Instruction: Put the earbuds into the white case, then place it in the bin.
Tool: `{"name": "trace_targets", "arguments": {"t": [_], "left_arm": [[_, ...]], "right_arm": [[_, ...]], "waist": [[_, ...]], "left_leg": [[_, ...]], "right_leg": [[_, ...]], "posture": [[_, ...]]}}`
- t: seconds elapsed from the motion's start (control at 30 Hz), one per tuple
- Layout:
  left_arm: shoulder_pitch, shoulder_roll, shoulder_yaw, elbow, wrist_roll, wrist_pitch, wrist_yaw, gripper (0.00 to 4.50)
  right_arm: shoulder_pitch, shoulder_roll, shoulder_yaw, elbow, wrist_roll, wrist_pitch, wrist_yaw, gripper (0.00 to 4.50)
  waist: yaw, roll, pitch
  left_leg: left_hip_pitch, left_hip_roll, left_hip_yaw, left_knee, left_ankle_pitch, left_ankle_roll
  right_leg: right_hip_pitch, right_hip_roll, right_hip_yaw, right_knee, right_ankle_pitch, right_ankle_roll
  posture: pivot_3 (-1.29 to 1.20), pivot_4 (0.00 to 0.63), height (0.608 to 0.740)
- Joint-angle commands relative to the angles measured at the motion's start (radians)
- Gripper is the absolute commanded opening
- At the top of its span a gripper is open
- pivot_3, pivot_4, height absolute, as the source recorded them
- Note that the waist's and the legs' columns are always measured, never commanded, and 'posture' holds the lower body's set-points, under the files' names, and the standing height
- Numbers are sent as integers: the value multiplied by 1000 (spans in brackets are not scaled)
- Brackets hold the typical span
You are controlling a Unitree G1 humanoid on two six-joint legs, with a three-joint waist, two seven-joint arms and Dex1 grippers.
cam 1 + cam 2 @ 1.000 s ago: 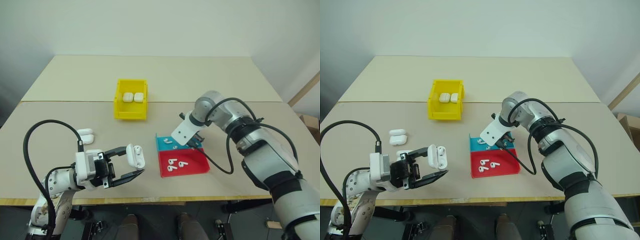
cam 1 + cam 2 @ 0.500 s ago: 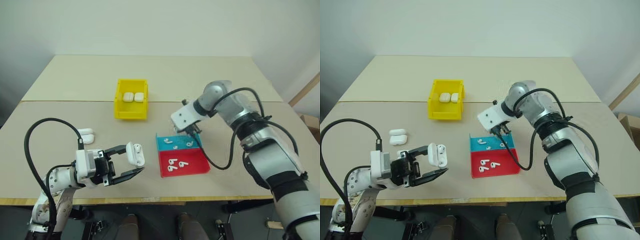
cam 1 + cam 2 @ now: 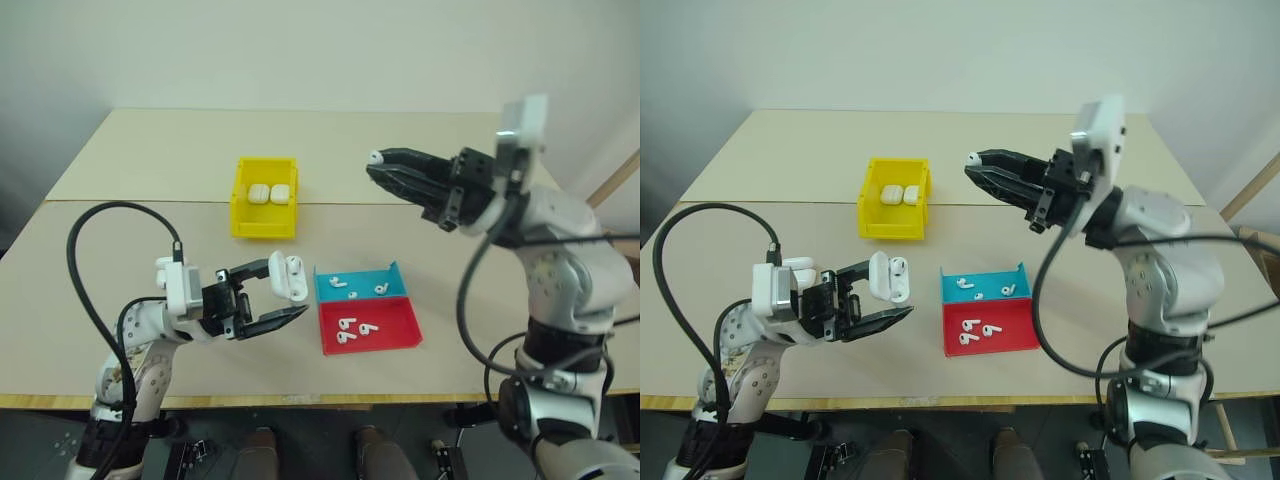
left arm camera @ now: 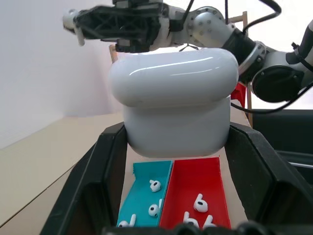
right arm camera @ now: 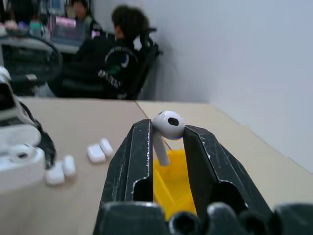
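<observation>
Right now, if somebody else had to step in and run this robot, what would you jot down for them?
Left gripper: shut on the open white case, held above the table, one earbud already seated inside.
Right gripper: shut on a single earbud, raised high, fingers pointing left.
Yellow bin holds two closed cases. Two more cases lie on the table behind the left arm. Blue tray has three loose earbuds, red tray three.
Done: earbud picked, case open.
Left: seat this earbud, close the lid, drop the case in the bin.
</observation>
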Motion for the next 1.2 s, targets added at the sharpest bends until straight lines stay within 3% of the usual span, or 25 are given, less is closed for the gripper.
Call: {"name": "trace_targets", "arguments": {"t": [0.03, 0.13, 0.37, 0.73, 1.2], "left_arm": [[-61, -14, -14, 20, -31, 17, -26, 2747], [-108, -35, -36, 45, -31, 28, -40, 2747], [-138, -63, -50, 30, -49, 57, -53, 2747], [-116, -21, -66, -50, -42, 137, -50, 2747], [-87, -51, -59, -72, -38, 108, -39, 2747]], "right_arm": [[57, 54, -50, -171, 179, 39, -160, 1086], [119, 49, -45, -219, 351, 78, -189, 1086], [224, -54, 13, -282, 459, 45, -147, 1086], [254, -141, 141, -260, 398, -34, -40, 1086], [242, -152, 245, -232, 331, -79, -16, 1086]], "waist": [[-6, 0, 0], [-5, 0, 0], [-4, 0, 0], [-4, 0, 0], [-2, 0, 0]], "left_leg": [[0, 0, 0, 0, 0, 0], [0, 0, 1, 1, 0, 0], [0, 0, 0, 1, 0, 0], [0, 0, 0, 1, 0, 0], [0, 0, 0, 1, 0, 0]], "right_leg": [[0, 0, 0, 0, 0, 0], [0, 0, 1, 0, 1, 1], [0, 0, 1, -1, 0, 1], [0, 1, 1, -2, 0, 2], [0, 1, 1, -2, 0, 2]], "posture": [[0, 150, 740], [0, 150, 740], [0, 150, 740], [0, 150, 740], [0, 150, 740]]}}
